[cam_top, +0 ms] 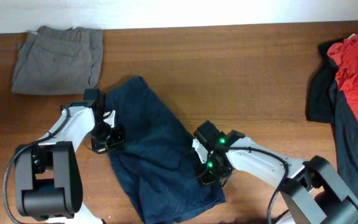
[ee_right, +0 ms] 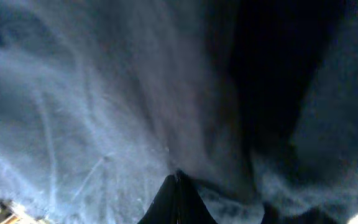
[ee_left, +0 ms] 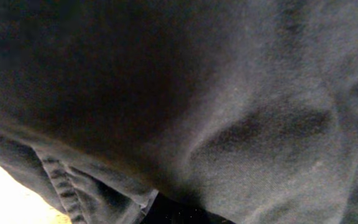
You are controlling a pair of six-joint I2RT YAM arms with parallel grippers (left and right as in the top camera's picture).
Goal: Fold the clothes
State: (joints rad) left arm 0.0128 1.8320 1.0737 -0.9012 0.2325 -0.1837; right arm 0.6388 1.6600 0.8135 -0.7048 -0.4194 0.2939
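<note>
**On the table (cam_top: 241, 68), both grippers had hold of the navy trousers (cam_top: 151, 146)**

Near the middle of the tabletop the navy trousers lay spread and rumpled. They ran slantwise from the far left toward the near edge, with creases across the lower half. The left gripper (cam_top: 104, 138) sat at their left edge, jaws pressed together on the cloth there. Its own camera showed me little else. Dark fabric filled the view, draped close over the lens, with a stitched seam (ee_left: 58, 177) at the lower left and a bright sliver beyond it. The fingers themselves barely showed.

The right gripper (cam_top: 207, 169) was at the opposite, right edge of the trousers, nearer the robot, with two green lights (cam_top: 215, 154) glowing on its body. Its wrist camera showed the fingers (ee_right: 163, 208) shut tight into a single dark wedge. Folds of blue cloth gathered at their tip, so it was pinching the trousers as well.

The other clothes lay toward the sides of the table. Grey trousers (cam_top: 58, 59) sat folded flat in the far left corner. Over at the right edge a red garment (cam_top: 356, 65) lay crumpled on top of a black garment (cam_top: 321, 93). More dark cloth (cam_top: 353, 155) ran down beneath the red toward the near edge. I couldn't tell whether that was one piece or several.
</note>
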